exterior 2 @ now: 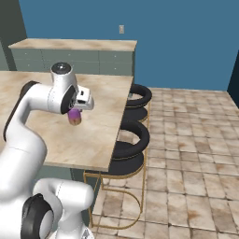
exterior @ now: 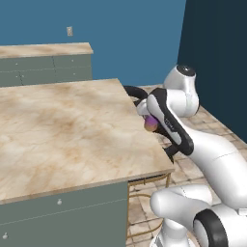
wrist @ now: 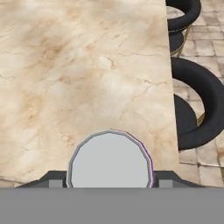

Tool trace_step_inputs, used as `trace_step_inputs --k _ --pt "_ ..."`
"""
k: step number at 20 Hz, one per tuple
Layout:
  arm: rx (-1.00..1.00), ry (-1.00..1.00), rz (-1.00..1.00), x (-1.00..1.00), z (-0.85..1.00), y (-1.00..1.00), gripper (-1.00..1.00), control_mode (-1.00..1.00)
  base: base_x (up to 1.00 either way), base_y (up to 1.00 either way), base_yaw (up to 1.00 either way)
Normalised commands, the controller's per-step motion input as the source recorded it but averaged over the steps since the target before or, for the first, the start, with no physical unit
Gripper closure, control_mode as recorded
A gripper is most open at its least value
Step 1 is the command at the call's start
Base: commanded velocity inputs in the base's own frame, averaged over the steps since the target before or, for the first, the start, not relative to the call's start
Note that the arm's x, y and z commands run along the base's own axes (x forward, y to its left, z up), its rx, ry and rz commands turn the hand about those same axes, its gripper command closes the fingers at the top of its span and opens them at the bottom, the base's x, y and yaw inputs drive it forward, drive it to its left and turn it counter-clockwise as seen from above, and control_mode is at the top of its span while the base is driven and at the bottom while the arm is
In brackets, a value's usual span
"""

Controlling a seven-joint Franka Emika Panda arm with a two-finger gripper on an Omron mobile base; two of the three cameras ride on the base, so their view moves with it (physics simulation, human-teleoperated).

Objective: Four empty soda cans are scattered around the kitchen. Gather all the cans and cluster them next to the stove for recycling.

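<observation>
A purple-pink soda can [exterior 2: 74, 117] with a silver top [wrist: 109, 159] hangs just above the beige marble island counter [exterior 2: 93, 135], close to its stool-side edge. My gripper [exterior 2: 75, 112] is shut on the can, one finger on each side of it. From the left base camera the can [exterior: 151, 123] peeks out beside my white forearm, at the island's right edge [exterior: 144, 140]. Looking down from the hand, the can top sits between the two fingertips [wrist: 165, 181]. The stove is out of view.
Two black bar stools [exterior 2: 133, 140] on gold frames stand along the island's side [wrist: 197, 100]. A second marble counter on grey-green cabinets [exterior 2: 74, 53] runs along the deep blue back wall. Tan tiled floor [exterior 2: 186, 154] opens to the right.
</observation>
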Motion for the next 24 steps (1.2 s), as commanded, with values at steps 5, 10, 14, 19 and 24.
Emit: trace_step_inputs --k 5,10,14,19,24 --pt "0.00 0.00 0.00 0.00 0.00 0.00 1.00 1.00 -0.88 0.00 0.01" --pt "0.00 0.00 0.00 0.00 0.00 0.00 1.00 1.00 -0.97 0.04 0.56" --pt "0.00 0.00 0.00 0.00 0.00 0.00 1.00 1.00 -0.43 0.45 0.86" --pt "0.00 0.00 0.00 0.00 0.00 0.00 1.00 1.00 0.00 0.66 0.83" --pt "0.00 0.00 0.00 0.00 0.00 0.00 1.00 1.00 0.76 0.50 0.61"
